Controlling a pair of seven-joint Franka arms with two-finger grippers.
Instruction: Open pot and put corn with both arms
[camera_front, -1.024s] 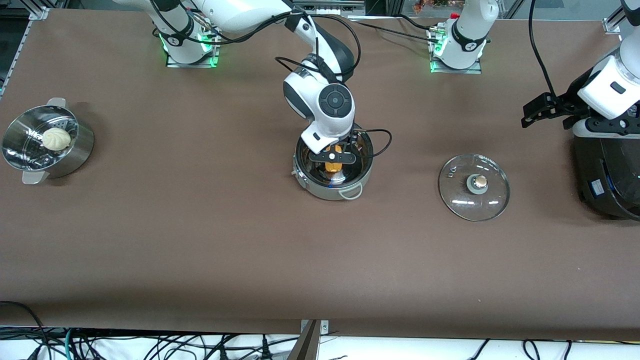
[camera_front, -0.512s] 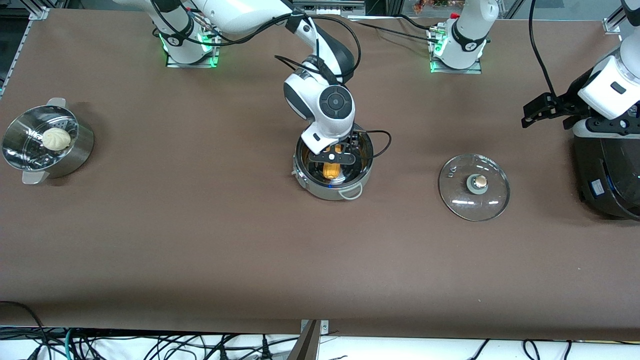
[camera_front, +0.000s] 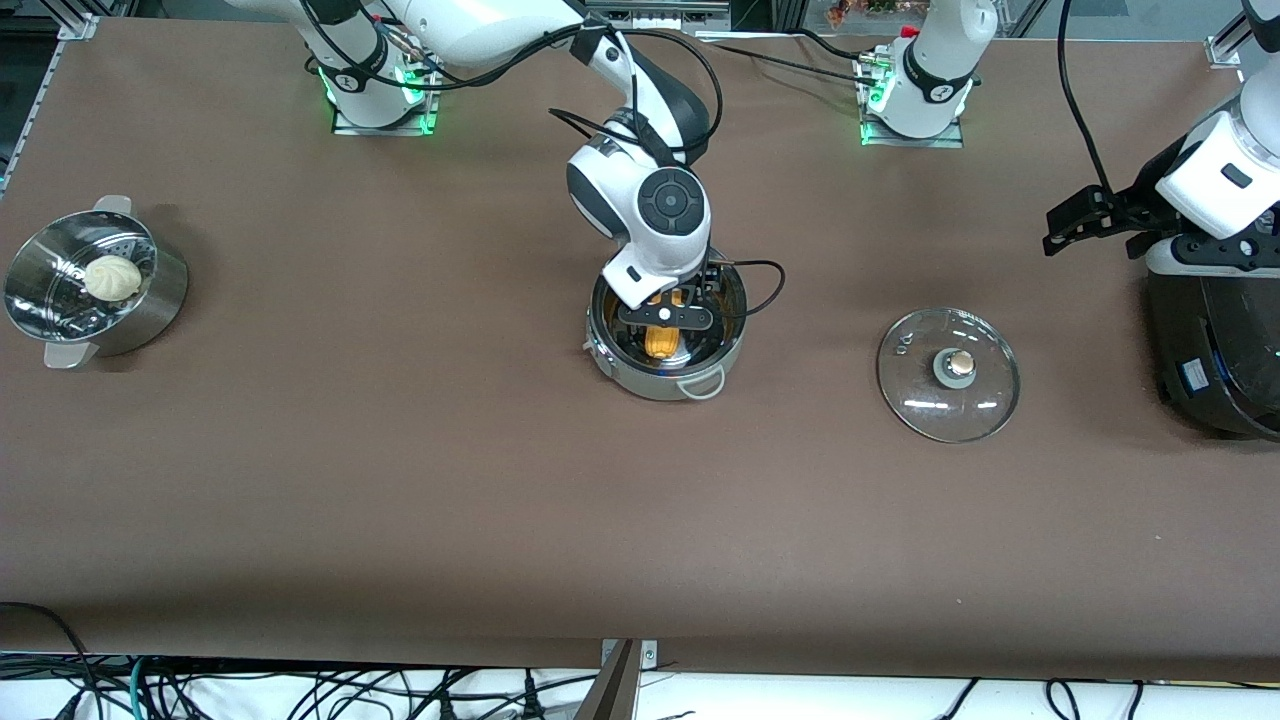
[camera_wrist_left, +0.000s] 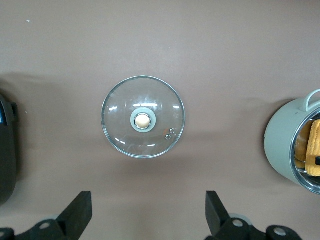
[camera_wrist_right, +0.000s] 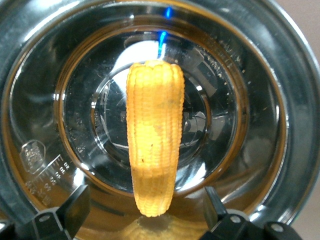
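Right gripper (camera_front: 664, 318) is hanging just over the open pot (camera_front: 668, 378), pretty much down inside the rim, and its fingers (camera_wrist_right: 75, 205) are sitting spread wide with nothing pinched between them. The corn (camera_wrist_right: 154, 155) is lying flat on the pot's shiny floor, right between those open fingers but not touching either one, and it's reflecting off the steel all around. From the front view you're only seeing a bit of yellow poking out under the black gripper body.

The pot is sitting around the middle of the bench (camera_front: 400, 480), with one looped handle (camera_front: 703, 384) pointing toward the front camera. Its glass lid (camera_front: 948, 374) is lying off on the bench toward the left arm's end, well apart from the pot, tan knob (camera_front: 960, 362) facing up.

Left gripper (camera_wrist_left: 150, 212) is waiting up in the air near the black cooker (camera_front: 1215, 355) at that end of the bench, fingers (camera_wrist_left: 80, 207) spread wide and holding nothing. Its wrist camera is looking down at the lid and catching the edge of the pot with the corn inside.

Way off at the right arm's end, a steel steamer pot (camera_front: 140, 305) is sitting with a white bun (camera_front: 112, 277) in it.
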